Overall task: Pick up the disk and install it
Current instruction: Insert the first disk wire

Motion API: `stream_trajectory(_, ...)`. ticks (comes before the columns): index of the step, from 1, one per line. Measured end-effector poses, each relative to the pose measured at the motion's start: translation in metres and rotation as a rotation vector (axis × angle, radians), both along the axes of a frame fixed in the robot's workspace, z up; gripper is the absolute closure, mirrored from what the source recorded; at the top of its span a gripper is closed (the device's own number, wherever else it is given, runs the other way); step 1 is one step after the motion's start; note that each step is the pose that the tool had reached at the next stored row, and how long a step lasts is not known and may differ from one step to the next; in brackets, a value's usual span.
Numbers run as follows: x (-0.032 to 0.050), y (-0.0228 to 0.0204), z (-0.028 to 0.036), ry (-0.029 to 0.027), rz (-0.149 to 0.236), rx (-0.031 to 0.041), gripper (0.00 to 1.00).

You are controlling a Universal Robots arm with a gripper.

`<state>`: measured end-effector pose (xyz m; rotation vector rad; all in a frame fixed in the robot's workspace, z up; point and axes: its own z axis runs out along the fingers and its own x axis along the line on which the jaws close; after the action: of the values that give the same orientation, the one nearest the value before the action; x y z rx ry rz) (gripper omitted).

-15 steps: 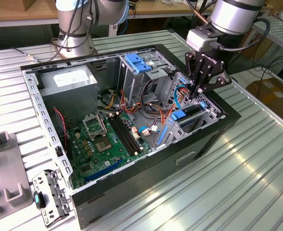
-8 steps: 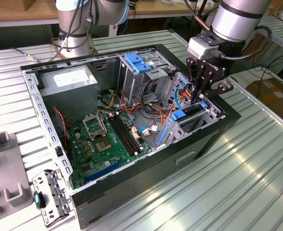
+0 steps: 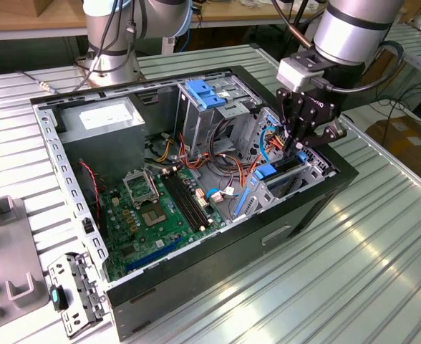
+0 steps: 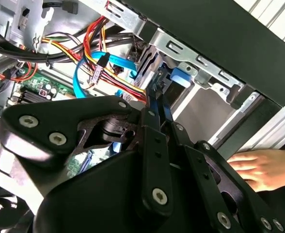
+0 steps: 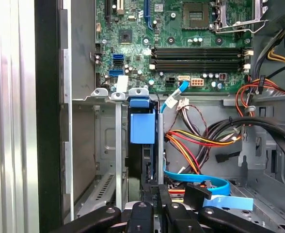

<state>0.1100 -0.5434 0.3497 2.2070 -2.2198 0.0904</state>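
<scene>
Gripping stiff, weighty blue-railed metal disk [image 5: 143,145] edgewise at right of exterior frame, black end effector [image 3: 297,141] clamped narrow over its rear edge.

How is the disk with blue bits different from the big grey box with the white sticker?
The thin dark disk with blue plastic rails stands on edge in a slot; the grey metal power-supply box lies flat. The disk is much smaller than the box. The gripper pinches the disk; nothing touches the box. Both sit inside the open computer case.
</scene>
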Motion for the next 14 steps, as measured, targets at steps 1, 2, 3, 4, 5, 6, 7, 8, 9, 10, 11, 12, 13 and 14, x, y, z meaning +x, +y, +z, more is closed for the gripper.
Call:
stream_trajectory(1, 0.0, -0.0001, 0.0, 0.0, -0.001, 0.0001, 0.84)
stream_trajectory(2, 0.0001, -0.0002, 0.0, 0.0001, -0.006, 0.0001, 0.84)
stream_trajectory(3, 0.0001, -0.0003, -0.0001, 0.0001, -0.017, 0.0001, 0.84)
stream_trajectory(4, 0.0004, -0.0003, -0.0001, 0.0006, -0.029, 0.0001, 0.84)
stream_trajectory(5, 0.001, -0.0004, -0.0001, 0.001, -0.035, 0.0001, 0.84)
stream_trajectory(6, 0.0016, -0.0005, -0.0001, 0.0013, -0.036, 0.0, 0.84)
stream_trajectory(7, 0.0022, -0.0004, -0.0001, 0.0015, -0.036, 0.0, 0.84)
stream_trajectory(8, 0.0022, -0.0006, -0.0002, 0.0015, -0.036, 0.0001, 0.84)
stream_trajectory(9, 0.0022, -0.0012, -0.0003, 0.0015, -0.036, 0.0, 0.84)
stream_trajectory(10, 0.0022, -0.0017, -0.0004, 0.0016, -0.036, -0.0001, 0.84)
stream_trajectory(11, 0.0022, -0.0018, -0.0006, 0.0016, -0.036, 0.0001, 0.84)
stream_trajectory(12, 0.0022, -0.0018, -0.0006, 0.0016, -0.036, -0.0002, 0.84)
stream_trajectory(13, 0.0022, -0.0018, -0.0009, 0.0016, -0.035, -0.0001, 0.84)
stream_trajectory(14, 0.0022, -0.0018, -0.0013, 0.0016, -0.035, 0.0001, 0.84)
